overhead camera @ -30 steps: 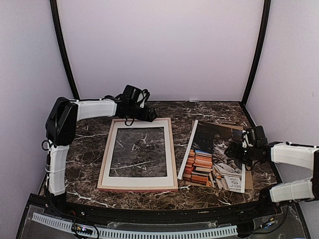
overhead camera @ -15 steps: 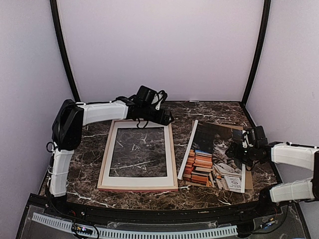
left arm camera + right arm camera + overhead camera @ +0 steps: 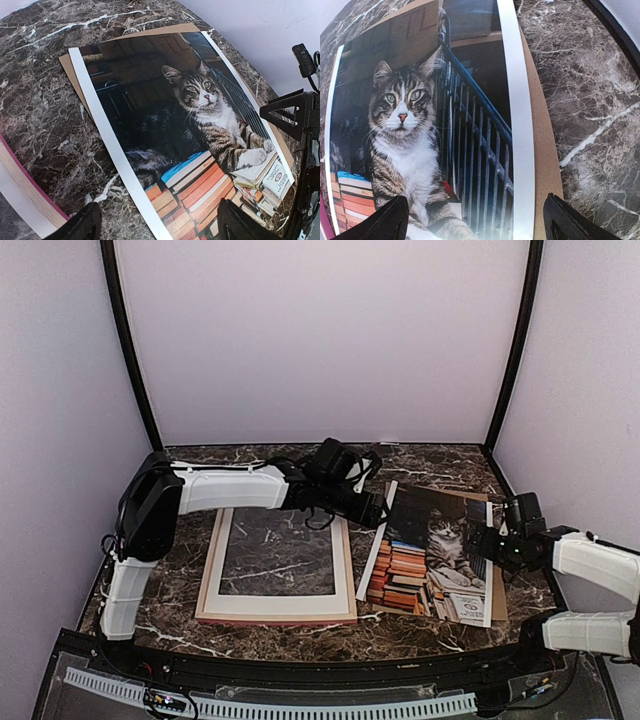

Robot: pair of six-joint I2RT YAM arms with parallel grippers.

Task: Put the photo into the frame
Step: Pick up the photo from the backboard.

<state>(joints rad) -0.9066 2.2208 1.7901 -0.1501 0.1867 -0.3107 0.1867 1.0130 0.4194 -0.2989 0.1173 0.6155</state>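
Spread wide, the left jaws are seen in the left wrist view with their fingertips (image 3: pixel 82 225) far apart and nothing pinched between them. They are carried by the left arm (image 3: pixel 230 487), which is stretched across the bench (image 3: pixel 440 462) toward 3 o'clock, and they are held above the strip of marble between the frame (image 3: pixel 345 560) and the photo (image 3: pixel 435 555), close to the photo's 11 o'clock corner. The right jaws are likewise spread, with both fingertips (image 3: pixel 390 220) well apart in the right wrist view and nothing gripped. They are poised by the right arm (image 3: pixel 590 560) over the photo's 3 o'clock edge. The photo is laid face up on the 3 o'clock half of the bench, turned a little clockwise, with the cat toward 12 o'clock and the stacked books toward 6 o'clock. It is rested on a brown cardboard sheet (image 3: pixel 500 602), which is exposed along its 3 o'clock side and at its 12 o'clock end. The frame is laid flat on the 9 o'clock half of the bench, just beside the photo and apart from it. A pale face is turned up, a pink edge is shown at its rim, and marble is seen through its opening.
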